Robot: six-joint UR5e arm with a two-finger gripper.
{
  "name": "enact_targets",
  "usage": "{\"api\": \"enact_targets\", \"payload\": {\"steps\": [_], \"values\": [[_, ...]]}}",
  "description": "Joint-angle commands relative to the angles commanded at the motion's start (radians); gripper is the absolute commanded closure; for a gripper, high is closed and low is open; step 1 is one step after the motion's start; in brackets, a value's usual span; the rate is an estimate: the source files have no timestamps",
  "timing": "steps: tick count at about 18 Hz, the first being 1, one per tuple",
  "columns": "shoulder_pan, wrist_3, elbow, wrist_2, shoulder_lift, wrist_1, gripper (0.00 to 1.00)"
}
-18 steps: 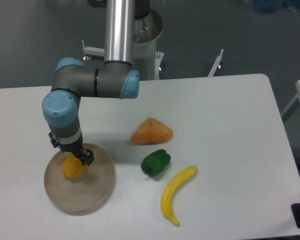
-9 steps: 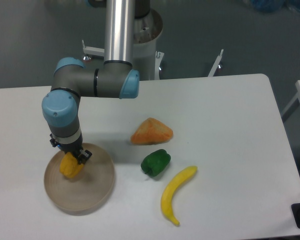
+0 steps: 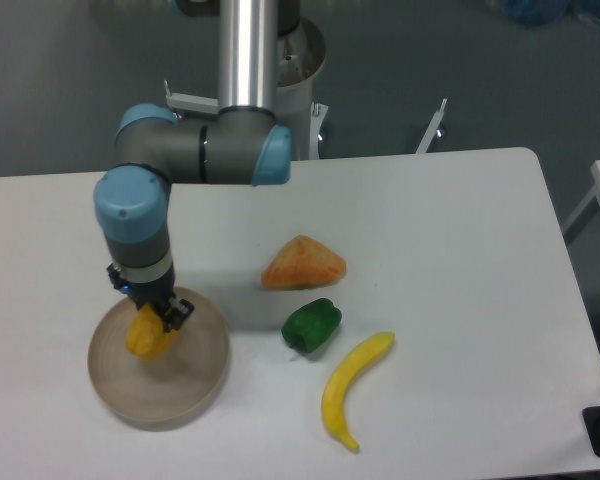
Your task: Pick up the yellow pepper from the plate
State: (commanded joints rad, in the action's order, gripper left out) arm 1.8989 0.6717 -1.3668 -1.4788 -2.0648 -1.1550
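I'm seeing my end effector [image 3: 156, 318] clamping the yellow pepper [image 3: 150, 338] over the plate [image 3: 195, 390] near the surface's front-left corner, green pepper [image 3: 311, 326] and banana [image 3: 352, 388] lying toward the front edge.

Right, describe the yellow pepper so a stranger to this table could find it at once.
Start at the round tan plate near the table's front left corner, under the grey and blue arm. The yellow pepper sits over that plate, right at the tip of the gripper. It is small, blocky and yellow-orange, unlike the long curved banana and the green pepper lying off the plate to the right.
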Motion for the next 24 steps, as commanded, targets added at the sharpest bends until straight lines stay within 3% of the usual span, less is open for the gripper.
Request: {"api": "enact_targets", "payload": {"steps": [10,24], "values": [[0.198,0.230,0.018,-0.011,0.025,-0.023,0.64],[0.230,0.262,0.028,-0.015,0.015,-0.014,0.64]]}}
